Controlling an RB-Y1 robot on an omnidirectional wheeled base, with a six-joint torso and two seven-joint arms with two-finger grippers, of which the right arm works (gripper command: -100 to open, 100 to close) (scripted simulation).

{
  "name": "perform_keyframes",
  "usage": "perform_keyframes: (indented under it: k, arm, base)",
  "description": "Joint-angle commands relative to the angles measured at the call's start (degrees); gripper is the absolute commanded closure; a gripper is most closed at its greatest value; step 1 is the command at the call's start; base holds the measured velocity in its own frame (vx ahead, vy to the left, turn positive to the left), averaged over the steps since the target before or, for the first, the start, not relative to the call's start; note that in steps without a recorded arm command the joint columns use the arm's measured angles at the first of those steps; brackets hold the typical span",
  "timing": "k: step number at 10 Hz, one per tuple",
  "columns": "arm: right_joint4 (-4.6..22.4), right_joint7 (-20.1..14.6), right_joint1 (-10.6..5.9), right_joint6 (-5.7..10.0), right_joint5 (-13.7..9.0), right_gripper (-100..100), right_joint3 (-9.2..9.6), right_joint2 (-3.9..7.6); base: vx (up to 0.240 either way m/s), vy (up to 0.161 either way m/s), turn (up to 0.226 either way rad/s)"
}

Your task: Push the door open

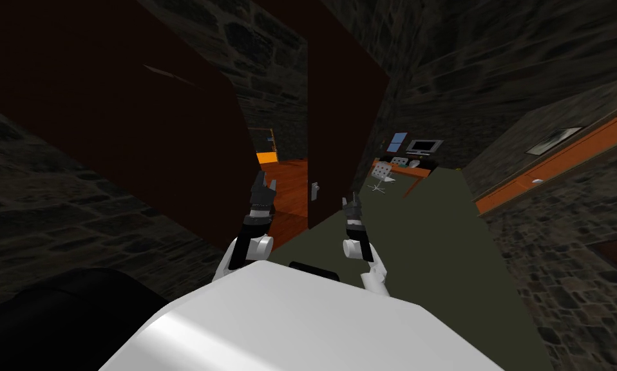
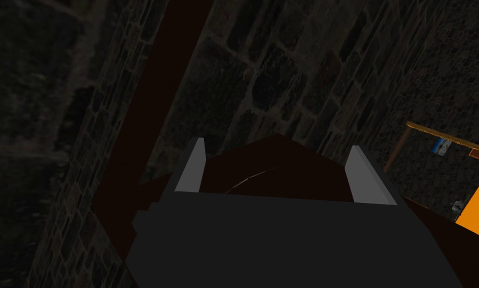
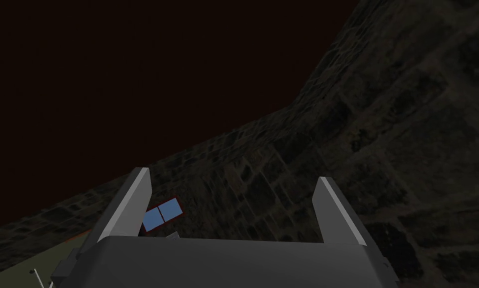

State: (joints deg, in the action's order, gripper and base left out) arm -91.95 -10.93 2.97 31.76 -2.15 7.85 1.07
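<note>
At ajar dark brown door: left hand in gap beside handle, right hand near door's lower face, both spread, empty. Risk: thin fingers catching door edge, push glancing off.

Gap btw door & panel

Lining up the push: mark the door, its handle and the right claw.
door (image 1: pixel 346 96), head view, middle of its dark face
handle (image 1: pixel 314 191), head view, pale plate by door's edge
right claw (image 1: pixel 351 200), head view, midway between its fingertips
</note>
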Motion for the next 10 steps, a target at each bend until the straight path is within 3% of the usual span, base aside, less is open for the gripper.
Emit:
perform_keyframes:
  k: [1,2,3,4,5,6,7,8,9,10]
  arm:
    - [1.8,-0.1,-0.6,-0.08,0.1,-100,0.5,0.09]
    - [3.9,-0.2,-2.57,-0.18,0.2,-100,1.34,0.12]
    - [5.1,-0.2,-2.57,-0.18,0.2,-100,1.34,0.12]
    - [7.3,-0.3,-4.55,-0.29,0.4,-100,2.17,0.16]
    - [8.4,-0.3,-4.55,-0.29,0.4,-100,2.17,0.16]
    - [10.5,-0.3,-6.52,-0.4,0.6,-100,3.01,0.17]
    - [11.7,-0.3,-6.52,-0.4,0.6,-100,3.01,0.17]
    - [14.1,-0.4,-8.49,-0.5,0.7,-100,3.84,0.13]
    - [15.0,-0.4,-8.49,-0.5,0.7,-100,3.84,0.13]
    - [17.0,-0.5,-10.47,-0.61,0.9,-100,4.68,0.09]
  base:
    - [0.036,-0.05,0.044]
    - [0.046,-0.054,0.054]
    - [0.035,-0.05,0.047]
    - [0.051,-0.054,0.075]
    - [0.051,-0.049,0.038]
    - [0.047,-0.052,0.061]
    - [0.036,-0.047,0.04]
    - [0.04,-0.062,0.066]
    - [0.04,-0.056,0.047]
    - [0.049,-0.063,0.07]
